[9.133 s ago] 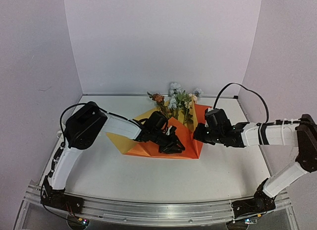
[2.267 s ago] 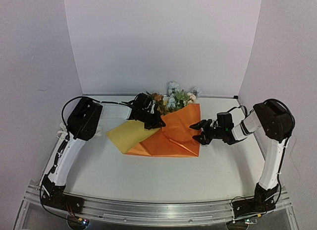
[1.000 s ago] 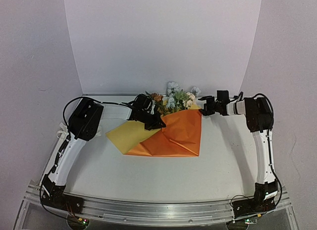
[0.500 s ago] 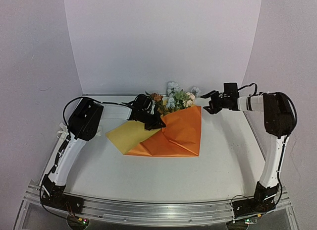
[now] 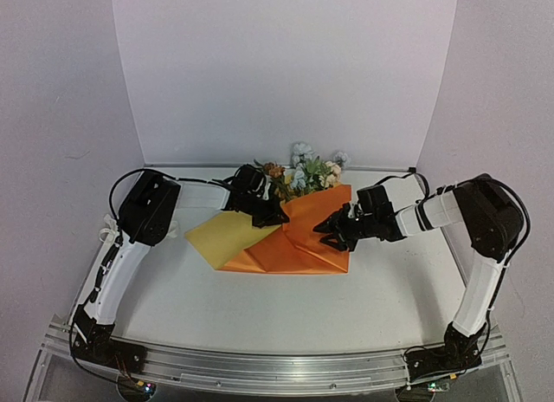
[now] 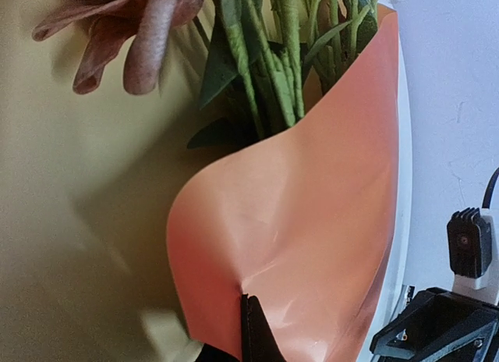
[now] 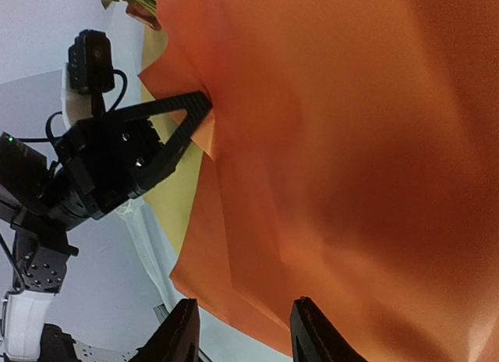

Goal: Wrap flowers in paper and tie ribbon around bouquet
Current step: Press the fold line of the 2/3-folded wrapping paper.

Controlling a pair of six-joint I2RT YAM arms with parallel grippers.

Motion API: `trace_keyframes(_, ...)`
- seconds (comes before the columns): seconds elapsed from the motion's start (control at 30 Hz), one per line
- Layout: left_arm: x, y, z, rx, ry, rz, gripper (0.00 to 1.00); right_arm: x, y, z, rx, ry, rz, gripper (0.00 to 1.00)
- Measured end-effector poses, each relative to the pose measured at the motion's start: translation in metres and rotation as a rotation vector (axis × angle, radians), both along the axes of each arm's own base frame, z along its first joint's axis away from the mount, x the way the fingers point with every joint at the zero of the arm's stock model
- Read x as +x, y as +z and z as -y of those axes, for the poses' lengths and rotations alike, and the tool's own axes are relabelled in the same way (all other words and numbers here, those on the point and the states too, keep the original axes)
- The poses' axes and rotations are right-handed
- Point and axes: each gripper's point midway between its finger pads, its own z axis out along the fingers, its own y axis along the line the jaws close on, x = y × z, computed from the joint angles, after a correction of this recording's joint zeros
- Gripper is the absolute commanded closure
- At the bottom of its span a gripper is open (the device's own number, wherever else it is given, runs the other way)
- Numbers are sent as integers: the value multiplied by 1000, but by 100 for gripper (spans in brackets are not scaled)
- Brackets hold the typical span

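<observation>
On the white desk point(image 5: 260, 307), boxed by pale lilac walls point(image 5: 286, 73), the orange paper point(image 5: 303, 242) lies half folded over the flowers point(image 5: 303, 172) near the back. Pinching its raised flap tight is the left claw point(image 5: 270, 213); the right claw point(image 5: 331, 231) sits over the paper's right side, fingers apart.

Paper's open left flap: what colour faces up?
Yellow-tan flap; the rest of the paper shows bright orange. Best seen in the top external view.

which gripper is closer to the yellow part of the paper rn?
Left. The left gripper pinches the folded edge of the paper, right beside its yellow part. The right gripper is over the orange flap, across the fold from the yellow.
</observation>
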Motion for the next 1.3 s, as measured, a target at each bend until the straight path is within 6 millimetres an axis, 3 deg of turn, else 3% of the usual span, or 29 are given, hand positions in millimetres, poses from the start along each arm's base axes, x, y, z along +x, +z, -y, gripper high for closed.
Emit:
trace_keyframes(0.23, 0, 1, -1, 4, 4, 1, 99, -13, -2, -22, 19, 55, 42, 61)
trace_keyframes(0.47, -1, 3, -2, 5, 6, 3, 96, -27, -31, -35, 1, 92, 16, 62)
trace_keyframes(0.57, -2, 2, -3, 10, 9, 0, 87, -26, -31, -37, 5, 95, 29, 62)
trace_keyframes(0.73, -12, 11, -16, 35, 23, -9, 63, -24, -32, -37, 8, 90, 45, 62)
trace_keyframes(0.87, -32, 42, -41, 57, 62, 0, 51, -25, -32, -37, 9, 86, 57, 62)
trace_keyframes(0.93, -47, 68, -61, 58, 96, 16, 47, -25, -33, -37, 10, 84, 63, 62)
trace_keyframes(1.03, -68, 111, -94, 38, 168, 48, 45, -24, -33, -38, 15, 81, 72, 62)
trace_keyframes(1.13, -89, 138, -126, 6, 253, 78, 44, -24, -33, -37, 18, 79, 78, 62)
trace_keyframes(1.2, -106, 137, -147, -2, 307, 63, 44, -24, -33, -37, 20, 78, 83, 62)
trace_keyframes(1.3, -136, 108, -175, 22, 383, -18, 44, -24, -33, -37, 22, 77, 85, 63)
